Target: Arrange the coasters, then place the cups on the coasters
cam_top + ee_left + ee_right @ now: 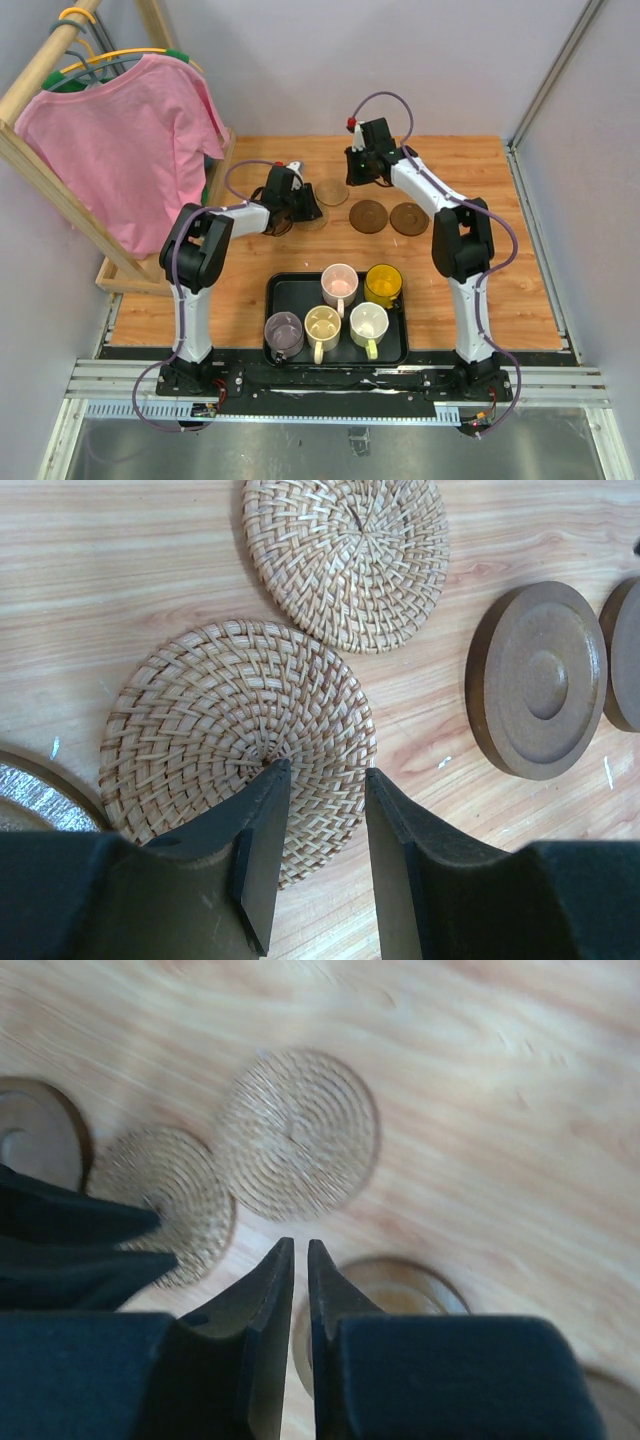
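Observation:
Two woven tan coasters point(235, 735) point(345, 555) lie side by side on the wooden table, with two dark wooden coasters point(540, 680) point(625, 655) to their right. A further dark coaster point(30, 790) shows only its rim at the left edge. My left gripper point(325, 772) is open over the near edge of the closer woven coaster, with nothing between its fingers. My right gripper point(300, 1245) hovers blurred above a dark coaster point(400, 1295), its jaws parted by a narrow slit and holding nothing. The pink point(340, 283), amber point(383, 285), purple point(284, 332), cream point(323, 328) and whitish point(368, 324) cups stand in the tray.
The black tray point(276, 295) sits at the near middle between the arm bases. A pink shirt point(130, 140) hangs on a wooden rack point(40, 170) at the far left. Grey walls close the table's back and right sides.

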You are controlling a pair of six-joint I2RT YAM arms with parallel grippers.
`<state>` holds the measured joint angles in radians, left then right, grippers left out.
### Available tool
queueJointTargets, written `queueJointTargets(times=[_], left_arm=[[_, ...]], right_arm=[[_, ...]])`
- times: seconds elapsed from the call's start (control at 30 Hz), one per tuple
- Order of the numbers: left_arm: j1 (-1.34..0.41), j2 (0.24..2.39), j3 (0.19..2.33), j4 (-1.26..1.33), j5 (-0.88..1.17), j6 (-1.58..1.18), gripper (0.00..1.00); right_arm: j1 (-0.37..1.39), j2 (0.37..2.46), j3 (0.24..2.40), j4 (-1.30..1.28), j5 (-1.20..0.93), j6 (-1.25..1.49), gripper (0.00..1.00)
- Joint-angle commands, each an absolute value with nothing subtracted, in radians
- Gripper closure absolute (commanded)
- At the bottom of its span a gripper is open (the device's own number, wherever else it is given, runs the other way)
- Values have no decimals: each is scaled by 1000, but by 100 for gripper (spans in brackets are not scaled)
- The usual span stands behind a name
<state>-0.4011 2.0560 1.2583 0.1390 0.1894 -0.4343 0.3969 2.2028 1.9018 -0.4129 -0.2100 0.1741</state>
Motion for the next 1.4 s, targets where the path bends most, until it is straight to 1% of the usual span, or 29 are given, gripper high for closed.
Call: queueJointTargets(times=[0.0,0.23,0.5,0.6,0.8,1.0,1.37], left_arm=[[-388,2051,1203,58,140,-419,58],[-379,2043,1186,52,129,-423,58],[-345,2023,1149,55,115,-435,58],[-335,2017,1141,59,116,-438,58],[-328,2023,1151,63,121,-439,58],[-328,2026,1165,64,119,-439,58],[-328,2026,1169,62,141,-432,58]], right_arm=[[446,2304,2012,-414,-243,132,88],[479,2404,2091,-370,-276,128,86],[488,2456,2091,-358,-291,133,86],[491,2441,2048,-361,-289,136,87],[523,2350,1858,-333,-262,130,89],[569,2267,1725,-338,-234,124,90],[592,2230,1668,-372,-186,156,91]])
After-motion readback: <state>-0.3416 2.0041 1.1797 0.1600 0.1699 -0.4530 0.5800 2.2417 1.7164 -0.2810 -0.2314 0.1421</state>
